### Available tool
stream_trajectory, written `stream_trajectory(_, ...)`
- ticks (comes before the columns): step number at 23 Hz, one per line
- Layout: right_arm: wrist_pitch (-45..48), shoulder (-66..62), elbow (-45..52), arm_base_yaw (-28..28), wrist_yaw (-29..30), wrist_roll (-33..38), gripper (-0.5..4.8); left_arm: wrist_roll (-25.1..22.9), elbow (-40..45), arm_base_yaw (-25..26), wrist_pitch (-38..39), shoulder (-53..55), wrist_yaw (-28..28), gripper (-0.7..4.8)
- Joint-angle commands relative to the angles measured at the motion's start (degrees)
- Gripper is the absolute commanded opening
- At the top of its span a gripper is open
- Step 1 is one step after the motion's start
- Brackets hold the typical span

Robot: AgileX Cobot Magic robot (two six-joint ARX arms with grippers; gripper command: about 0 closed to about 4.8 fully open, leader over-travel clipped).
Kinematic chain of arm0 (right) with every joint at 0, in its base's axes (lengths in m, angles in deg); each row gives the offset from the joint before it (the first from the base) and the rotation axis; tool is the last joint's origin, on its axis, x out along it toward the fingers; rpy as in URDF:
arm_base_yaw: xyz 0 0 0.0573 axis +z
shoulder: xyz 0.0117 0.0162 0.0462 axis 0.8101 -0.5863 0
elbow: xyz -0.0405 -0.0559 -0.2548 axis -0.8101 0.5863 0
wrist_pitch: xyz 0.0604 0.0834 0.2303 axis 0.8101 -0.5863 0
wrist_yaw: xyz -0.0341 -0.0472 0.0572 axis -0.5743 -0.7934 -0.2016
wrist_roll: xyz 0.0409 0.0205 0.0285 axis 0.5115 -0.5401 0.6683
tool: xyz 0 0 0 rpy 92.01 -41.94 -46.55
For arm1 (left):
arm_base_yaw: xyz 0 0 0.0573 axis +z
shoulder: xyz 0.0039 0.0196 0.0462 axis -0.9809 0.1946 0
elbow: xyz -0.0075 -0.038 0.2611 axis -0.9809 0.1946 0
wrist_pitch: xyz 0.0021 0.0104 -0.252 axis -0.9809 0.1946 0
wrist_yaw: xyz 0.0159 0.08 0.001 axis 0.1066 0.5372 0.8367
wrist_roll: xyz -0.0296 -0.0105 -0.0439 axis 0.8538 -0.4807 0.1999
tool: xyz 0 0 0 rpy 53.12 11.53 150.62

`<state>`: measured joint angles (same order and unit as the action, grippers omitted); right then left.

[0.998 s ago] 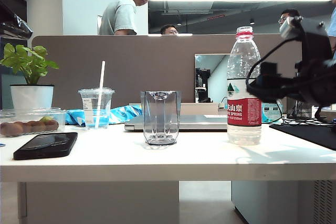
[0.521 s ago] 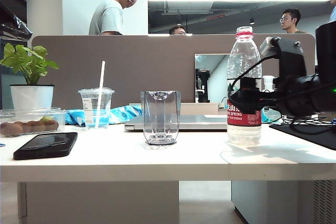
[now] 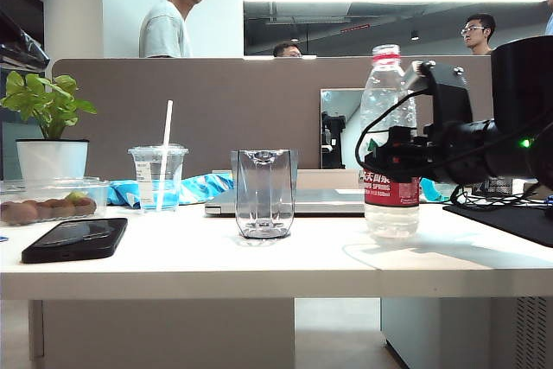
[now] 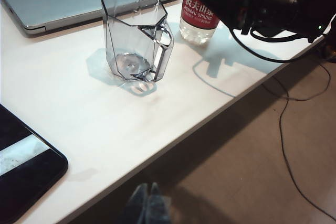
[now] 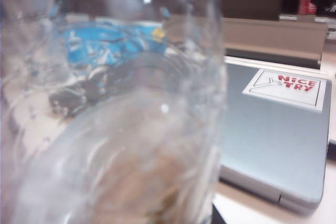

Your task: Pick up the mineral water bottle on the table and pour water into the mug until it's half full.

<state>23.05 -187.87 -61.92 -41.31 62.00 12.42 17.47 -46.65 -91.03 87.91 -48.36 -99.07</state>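
Mineral water bottle [image 3: 389, 140] stood on the table [image 3: 259, 261] right of centre in the exterior view, leaning a little to the left, red label facing out. My right gripper [image 3: 386, 162] was around its middle, coming in from the right edge of the frame, and the bottle's clear wall filled most of the right wrist view, so I had hold of it, jaws pressed on the label band. Left of it, a bit apart, sat the mug [image 3: 264, 193], upright and looking empty, with a closed silver laptop [image 3: 289, 202] just behind both. Further left were a plastic cup [image 3: 158, 177] with a white straw, a black phone [image 3: 75, 238] lying flat, and a potted plant [image 3: 50, 127]. My left gripper [image 4: 146, 207] hung off the table's near edge, low centre in the left wrist view, fingertips pinched together with nothing between them.
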Motion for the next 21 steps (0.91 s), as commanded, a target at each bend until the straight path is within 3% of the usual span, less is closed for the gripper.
stream_trajectory(1,-4.0,4.7,-0.5,0.1,0.1,-10.3,2.07,-0.2,-0.3,0.0,-0.5,-0.1,0.0,0.04)
stream_trajectory(4,-22.4,13.4,-3.3,0.1,-3.3,-20.5,2.12,-0.2,-0.3,0.0,-1.1,-0.1,0.1,0.04)
stream_trajectory(9,-37.4,18.7,-9.9,0.7,-5.2,-34.9,2.39,-0.2,-0.3,0.0,-2.1,-0.1,0.1,0.04)
stream_trajectory(11,-45.0,19.0,-13.5,2.8,-10.2,-43.3,2.43,-0.2,-0.3,0.0,-2.5,-0.1,0.1,0.04)
stream_trajectory(16,-48.8,18.8,-15.4,7.2,-15.6,-58.2,2.43,-0.2,-0.3,0.1,-2.6,-0.1,0.1,0.04)
stream_trajectory(21,-50.0,18.6,-15.4,7.7,-18.4,-65.1,2.43,-0.2,-0.3,0.1,-2.6,-0.1,0.1,0.04)
